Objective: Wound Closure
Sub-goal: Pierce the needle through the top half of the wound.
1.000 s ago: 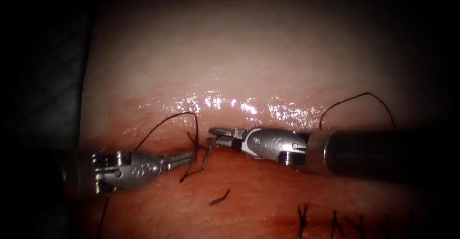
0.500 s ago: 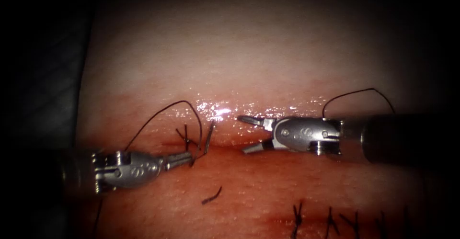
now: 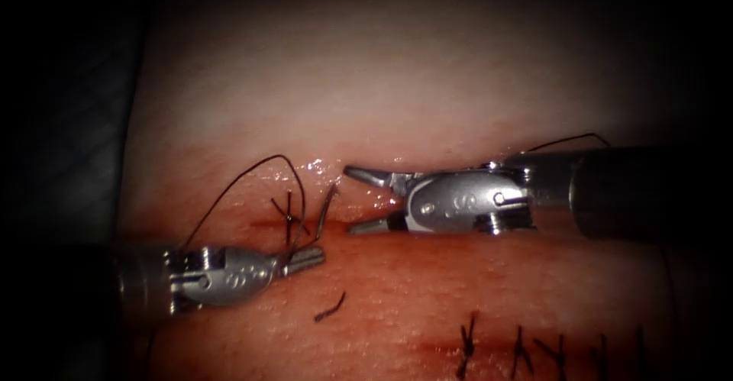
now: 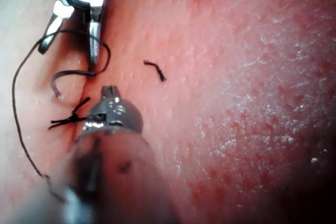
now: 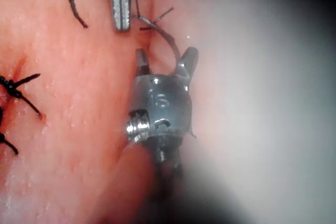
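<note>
The tissue [image 3: 427,98] is lying across the whole field. The cut [image 3: 259,223] is running left to right through it, and there's a row of finished stitches [image 3: 467,343] near and to the right.

Both my arms are lying low and almost flat. The left one is coming in from the left on the near side of the cut. The right one is reaching in from the right along the cut, with its wrist straight.

My right end effector [image 3: 350,201] is gaping wide and gripping nothing, one jaw far of the cut and one right at it. My left end effector [image 3: 305,259] is pinched closed, and I'm reading it as clamping the thread [image 3: 229,186] where the loop comes down next to the tied stitch [image 3: 289,217].

The needle [image 3: 328,207] is standing at the cut just left of my open jaws, free of both tools. Its lower end looks to be in the tissue, but I can't tell how deep.

What I'm worrying about:
- Closing on the needle at a bad spot or angle could twist it and tear the edge.
- Catching the loop along with it could fray the thread.
- Tugging from the left could drag the needle over.

The smallest thing here is a cut end of thread [image 3: 330,307], sitting loose on the near side.
</note>
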### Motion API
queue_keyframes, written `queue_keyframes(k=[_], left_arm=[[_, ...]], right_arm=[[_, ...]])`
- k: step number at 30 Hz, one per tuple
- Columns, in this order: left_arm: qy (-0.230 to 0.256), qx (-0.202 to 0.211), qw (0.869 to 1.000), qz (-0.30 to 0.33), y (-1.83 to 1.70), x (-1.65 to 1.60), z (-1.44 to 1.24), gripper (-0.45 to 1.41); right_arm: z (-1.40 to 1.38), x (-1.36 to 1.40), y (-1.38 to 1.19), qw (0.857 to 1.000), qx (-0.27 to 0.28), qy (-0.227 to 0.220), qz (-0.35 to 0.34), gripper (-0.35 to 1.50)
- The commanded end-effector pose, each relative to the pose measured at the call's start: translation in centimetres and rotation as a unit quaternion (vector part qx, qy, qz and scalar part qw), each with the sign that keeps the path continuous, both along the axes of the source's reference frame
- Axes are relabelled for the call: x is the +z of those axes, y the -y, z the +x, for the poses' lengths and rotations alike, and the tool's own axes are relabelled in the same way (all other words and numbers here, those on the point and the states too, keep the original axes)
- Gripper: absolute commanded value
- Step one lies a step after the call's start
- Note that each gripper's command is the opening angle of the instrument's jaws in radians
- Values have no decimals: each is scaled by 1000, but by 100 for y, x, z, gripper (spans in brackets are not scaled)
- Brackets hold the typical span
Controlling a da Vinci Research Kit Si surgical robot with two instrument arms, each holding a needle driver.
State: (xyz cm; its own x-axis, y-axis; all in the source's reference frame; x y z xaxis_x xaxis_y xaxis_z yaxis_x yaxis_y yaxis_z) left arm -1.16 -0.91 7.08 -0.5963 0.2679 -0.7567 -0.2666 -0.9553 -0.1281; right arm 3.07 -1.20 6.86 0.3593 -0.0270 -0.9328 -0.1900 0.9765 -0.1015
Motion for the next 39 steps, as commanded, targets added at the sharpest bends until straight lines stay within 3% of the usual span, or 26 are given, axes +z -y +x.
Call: queue_keyframes(k=[1, 5, 11, 25, 27, 29, 30, 39], left_arm=[[1, 1, 1000, -1, 1, 4, -3, -45], [1, 1, 1000, 0, 0, 5, -1, -45], [0, 0, 1000, -1, 0, 7, -4, -45], [-2, 0, 1000, -2, 3, 7, -5, -45], [-3, 0, 1000, -2, 4, 7, -5, -45], [-3, 0, 1000, -2, 5, 7, -5, -45], [-3, 0, 1000, -2, 5, 7, -5, -45], [-4, -2, 1000, 0, 1, 8, -14, -45]], right_arm=[[11, 11, 4, 1000, -5, -2, -7, 130], [20, 20, 11, 998, -19, -1, -63, 130], [25, 10, 12, 993, -10, -23, -116, 111], [33, 28, 0, 991, -8, -13, -131, 93], [35, 30, 2, 991, -12, -10, -131, 61], [33, 29, 2, 991, -16, -9, -129, -27], [34, 28, 2, 991, -16, -11, -132, -35], [24, 33, -10, 991, -49, -12, -122, -35]])
